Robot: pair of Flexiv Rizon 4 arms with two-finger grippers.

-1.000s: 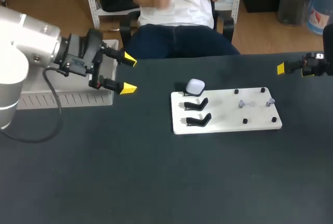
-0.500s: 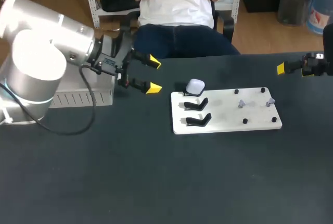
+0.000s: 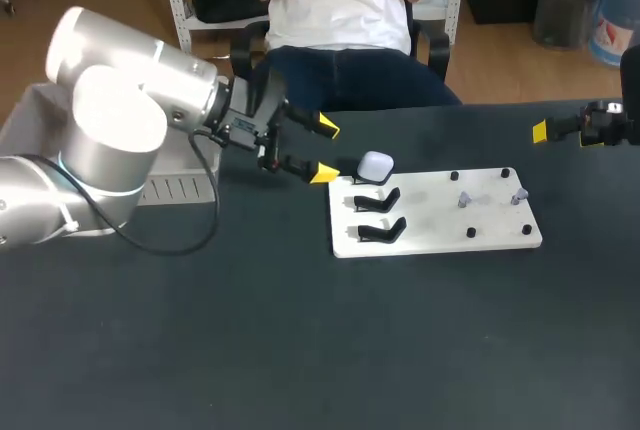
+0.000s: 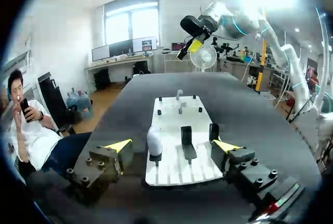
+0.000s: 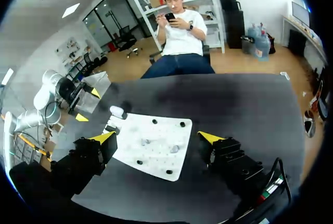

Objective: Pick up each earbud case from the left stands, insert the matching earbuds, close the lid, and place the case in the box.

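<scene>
Closer now, left gripper [image 3: 326,150] — fingers spread wide, empty — hovers just beside the earbud case [image 3: 376,165].

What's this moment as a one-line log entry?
left jaws: open, near earbud case | case: untouched, white board corner | right jaws: open, far right

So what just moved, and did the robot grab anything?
The left claw swung across the table toward the board and now sits open just beside the case. It grabbed nothing. The case, the board and the right claw stayed put, and the right claw is open too.
</scene>
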